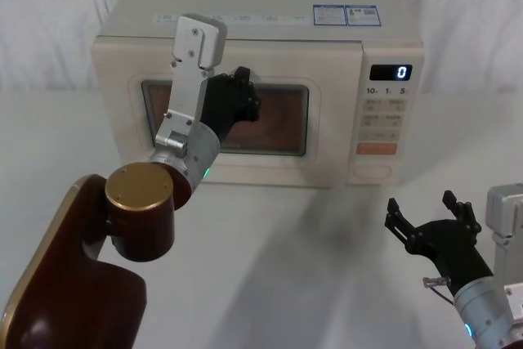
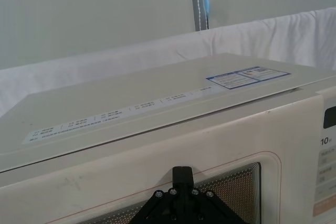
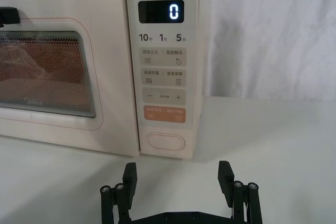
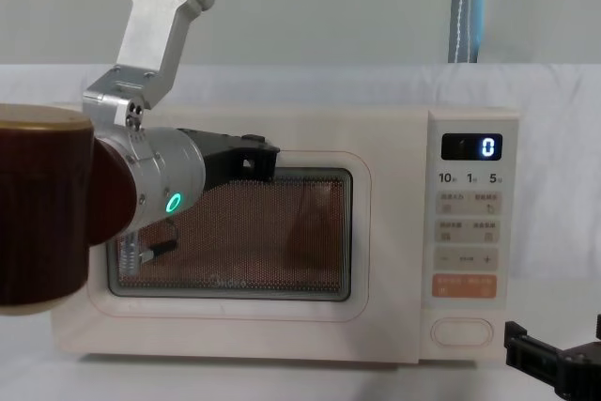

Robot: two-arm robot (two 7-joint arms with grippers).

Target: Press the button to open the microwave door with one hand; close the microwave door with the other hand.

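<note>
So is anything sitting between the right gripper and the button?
No. In the right wrist view, bare white table lies between the open right gripper and the button.

The left pincer [image 1: 243, 91] sits in front of the microwave door [image 1: 319, 132], and its arm covers the left part of the door's window; whether its fingers touch the door or stand open cannot be told. In the left wrist view the door [image 2: 131, 182] is cut off by the picture's edge. The small print on the label strip [image 1: 237, 19] along the microwave's top is too small to read. In the chest view the right pincer [image 4: 559, 359] is cut off at the tabletop's near right corner.
</note>
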